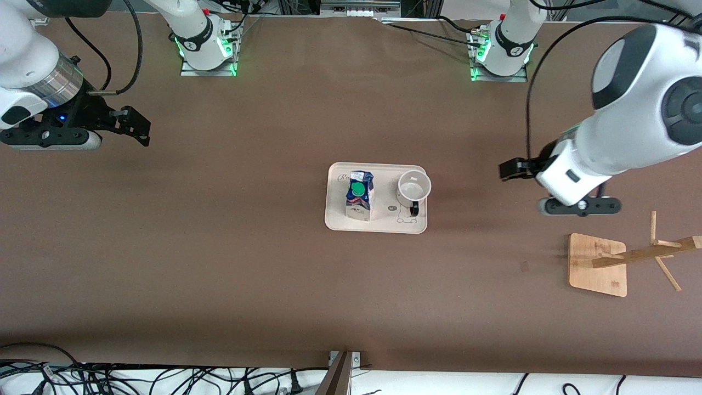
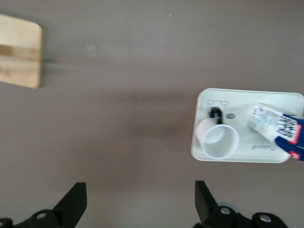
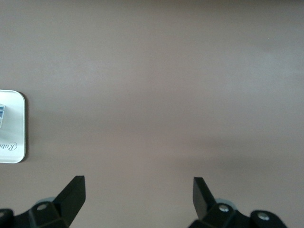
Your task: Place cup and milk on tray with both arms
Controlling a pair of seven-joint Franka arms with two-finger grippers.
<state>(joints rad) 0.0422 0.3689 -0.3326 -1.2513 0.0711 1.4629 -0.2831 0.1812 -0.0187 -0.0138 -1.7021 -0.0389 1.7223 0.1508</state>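
On the tray (image 1: 334,219) at mid-counter, the milk (image 1: 360,196) and cup (image 1: 414,187) stand side by side, so the placing looks done. The left gripper (image 2: 140,199) and right gripper (image 3: 139,197) hang over bare counter, well apart from the tray, jaws wide and empty

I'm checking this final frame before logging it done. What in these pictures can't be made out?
- Milk: cut off by the frame edge in the left wrist view.
- Tray: only one end shows in the right wrist view; its lettering is cut off.
- Cup: smiley face unseen from above.
- Left gripper, right gripper: open over bare table.
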